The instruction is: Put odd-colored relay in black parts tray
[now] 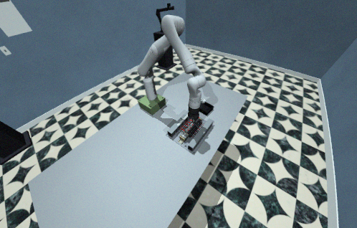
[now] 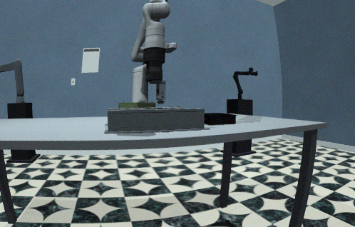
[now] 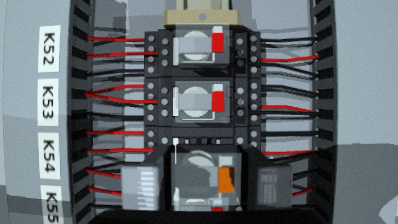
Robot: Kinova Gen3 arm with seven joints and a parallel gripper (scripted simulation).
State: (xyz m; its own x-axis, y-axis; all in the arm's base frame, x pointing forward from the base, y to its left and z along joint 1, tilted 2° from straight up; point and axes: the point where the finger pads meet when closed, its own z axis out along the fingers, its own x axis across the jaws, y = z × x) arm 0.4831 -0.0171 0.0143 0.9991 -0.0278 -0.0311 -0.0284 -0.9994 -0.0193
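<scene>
The grey relay panel (image 1: 191,132) lies on the table; it also shows in the exterior view (image 2: 155,119). In the wrist view the relays at K52 (image 3: 202,47) and K53 (image 3: 202,102) carry red buttons. The relay at K54 (image 3: 205,182) carries an orange button. My gripper (image 3: 205,168) is shut on this orange-button relay, one finger on each side. In the exterior view the fingers (image 2: 160,96) stand just above the panel's top. The black parts tray (image 1: 206,108) lies just beyond the panel, and it also shows in the exterior view (image 2: 219,118).
A green block (image 1: 151,104) under the arm's base stands left of the panel. The panel sits near the table's right edge. Red and black wires run along both sides of the relay row. Other robot arms stand on pedestals on the floor.
</scene>
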